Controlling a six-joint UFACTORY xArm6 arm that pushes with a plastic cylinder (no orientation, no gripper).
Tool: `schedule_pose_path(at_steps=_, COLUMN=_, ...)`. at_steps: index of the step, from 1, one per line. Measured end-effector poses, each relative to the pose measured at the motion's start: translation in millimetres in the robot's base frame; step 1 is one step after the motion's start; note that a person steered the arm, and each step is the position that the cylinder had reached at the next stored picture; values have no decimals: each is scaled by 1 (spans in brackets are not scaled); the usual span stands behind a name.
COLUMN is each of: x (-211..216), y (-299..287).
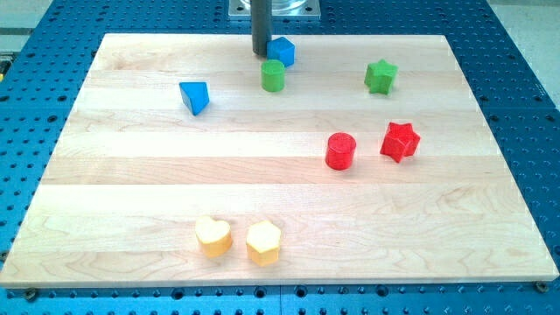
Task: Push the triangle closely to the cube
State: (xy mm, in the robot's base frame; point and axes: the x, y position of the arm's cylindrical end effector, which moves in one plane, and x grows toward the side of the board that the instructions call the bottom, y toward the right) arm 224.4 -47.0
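Observation:
A blue triangle (pixel 195 96) lies on the wooden board at the upper left. A blue cube (pixel 283 51) sits near the view's top centre. My tip (pixel 261 56) is at the end of the dark rod, right beside the cube's left side, touching or nearly touching it. The triangle is well apart from the cube, down and to the left of it. The tip is to the upper right of the triangle.
A green cylinder (pixel 273 76) stands just below the cube. A green star (pixel 381 76) is at the upper right. A red cylinder (pixel 340 150) and a red star (pixel 400 142) sit right of centre. A yellow heart (pixel 213 236) and a yellow hexagon (pixel 263 242) lie near the bottom.

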Motion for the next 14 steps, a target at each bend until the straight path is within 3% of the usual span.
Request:
schedule_pose_path(at_steps=1, x=27, y=-102)
schedule_pose_path(at_steps=2, x=99, y=-154)
schedule_pose_path(at_steps=3, x=143, y=-107)
schedule_pose_path(at_steps=4, x=139, y=-36)
schedule_pose_path(at_steps=5, x=121, y=-6)
schedule_pose_path(at_steps=7, x=75, y=13)
schedule_pose_path(at_steps=8, x=73, y=-18)
schedule_pose_path(at_steps=9, x=78, y=5)
schedule_pose_path(at_steps=12, x=164, y=48)
schedule_pose_path(at_steps=14, x=176, y=73)
